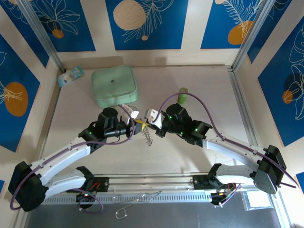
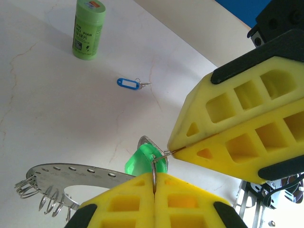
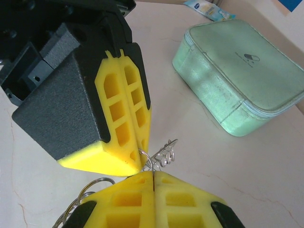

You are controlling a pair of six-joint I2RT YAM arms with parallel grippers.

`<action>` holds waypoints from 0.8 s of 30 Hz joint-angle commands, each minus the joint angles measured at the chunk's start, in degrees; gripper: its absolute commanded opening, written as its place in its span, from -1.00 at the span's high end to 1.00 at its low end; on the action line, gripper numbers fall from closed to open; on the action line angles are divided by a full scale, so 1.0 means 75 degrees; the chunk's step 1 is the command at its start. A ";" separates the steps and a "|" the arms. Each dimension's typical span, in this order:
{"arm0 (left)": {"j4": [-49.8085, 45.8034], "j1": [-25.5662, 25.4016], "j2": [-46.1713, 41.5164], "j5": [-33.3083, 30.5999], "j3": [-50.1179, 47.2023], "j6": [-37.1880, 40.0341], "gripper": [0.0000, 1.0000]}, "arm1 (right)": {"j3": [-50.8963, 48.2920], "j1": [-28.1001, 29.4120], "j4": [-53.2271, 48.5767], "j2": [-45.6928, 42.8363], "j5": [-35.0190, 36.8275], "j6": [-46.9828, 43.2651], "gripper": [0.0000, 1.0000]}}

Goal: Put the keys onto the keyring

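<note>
My left gripper (image 2: 155, 175) is shut on the small wire ring of the green key (image 2: 145, 161), held in the air over the table's middle. My right gripper (image 3: 153, 172) meets it tip to tip and is shut on a thin wire loop that reaches the green key's head. That loop seems to belong to the keyring (image 2: 71, 173), a silvery strip with holes and small rings (image 1: 148, 137) that hangs just under both grippers. The blue key (image 2: 128, 83) lies flat on the table, apart from both grippers. From above, the left gripper (image 1: 137, 124) and right gripper (image 1: 151, 122) touch.
A mint-green square case (image 1: 114, 85) sits at the back left of the table, with a small blue-and-white packet (image 1: 71, 76) beside it. An upright green cylinder (image 1: 183, 95) stands at the back right. Aluminium frame posts edge the table.
</note>
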 commanded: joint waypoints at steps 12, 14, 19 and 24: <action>0.0366 -0.0097 -0.0027 0.0183 0.0246 -0.0034 1.00 | 0.0168 0.0030 -0.0257 0.0126 -0.0568 -0.0052 1.00; 0.0357 -0.0094 -0.0027 0.0207 0.0245 -0.0019 1.00 | 0.0206 0.0019 -0.0313 0.0172 -0.0585 -0.0040 1.00; 0.0388 -0.0097 -0.0050 0.0260 0.0246 -0.0009 1.00 | 0.0256 0.0025 -0.0387 0.0233 -0.0643 -0.0027 1.00; 0.0415 -0.0097 -0.0044 0.0276 0.0226 -0.0005 1.00 | 0.0270 0.0011 -0.0449 0.0222 -0.0767 -0.0008 1.00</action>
